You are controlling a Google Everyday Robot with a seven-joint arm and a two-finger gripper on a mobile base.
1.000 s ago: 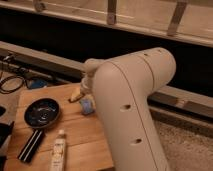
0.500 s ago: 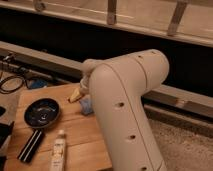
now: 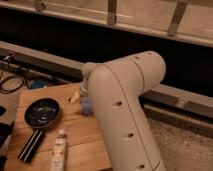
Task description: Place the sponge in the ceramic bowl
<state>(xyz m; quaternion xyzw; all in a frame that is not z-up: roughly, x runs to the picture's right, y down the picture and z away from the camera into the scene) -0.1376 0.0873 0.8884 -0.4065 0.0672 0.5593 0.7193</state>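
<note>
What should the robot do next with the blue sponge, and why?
Probably take hold of the sponge. The hand sits low right next to it, mostly hidden behind the arm. The sponge lies on the wooden board beside the black bowl, not in it.

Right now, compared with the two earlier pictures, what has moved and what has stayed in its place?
The big white arm link has swung slightly to the left. The gripper, mostly hidden under the wrist, stays low beside the sponge, which has hardly shifted. No grasp or release can be seen. The ceramic bowl, the black bar and the white tube lie as before on the wooden table.
</note>
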